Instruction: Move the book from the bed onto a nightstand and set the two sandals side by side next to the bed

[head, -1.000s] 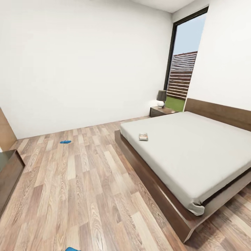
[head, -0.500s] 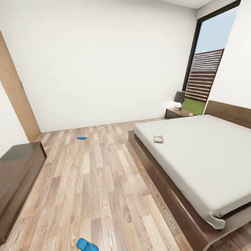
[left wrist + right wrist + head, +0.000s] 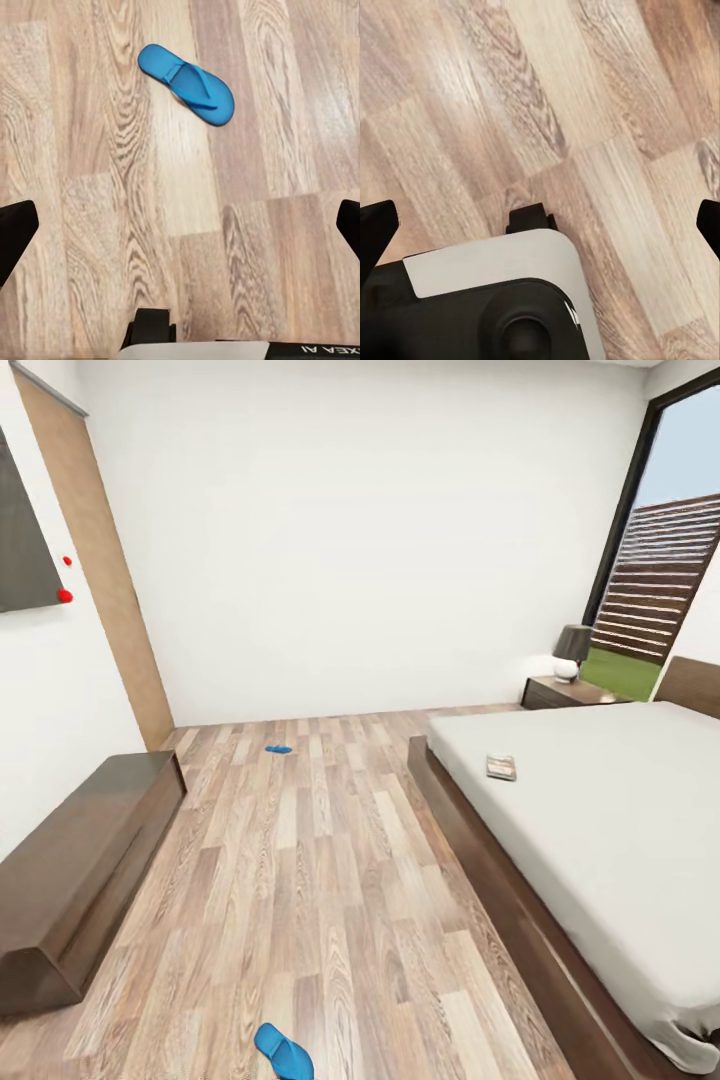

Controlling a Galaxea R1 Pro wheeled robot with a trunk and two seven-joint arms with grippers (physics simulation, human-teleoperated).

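The bed (image 3: pixel 600 830) with its pale mattress runs along the right of the head view. The book (image 3: pixel 501 766) lies flat near the mattress's left edge. Beyond it, by the window, stands a dark nightstand (image 3: pixel 565 692). One blue sandal (image 3: pixel 279 749) lies far off on the wood floor near the back wall. The other sandal (image 3: pixel 283 1052) is close, at the lower edge of the head view, and shows again as a blue sandal (image 3: pixel 187 82) on the planks ahead of my left gripper (image 3: pixel 180 229). That gripper is open and empty above the floor. My right gripper (image 3: pixel 540 225) is also open over bare planks.
A long dark TV bench (image 3: pixel 80 860) stands along the left wall under a dark screen (image 3: pixel 20 530). A lamp (image 3: pixel 573 650) sits on the nightstand. A tall window (image 3: pixel 660 560) is at the right. A wide strip of floor runs between bench and bed. The robot's base (image 3: pixel 495 300) is under the right gripper.
The camera has turned left and the whole scene has slid right in view. The TV bench and wall screen have come in; the near sandal now shows more fully.
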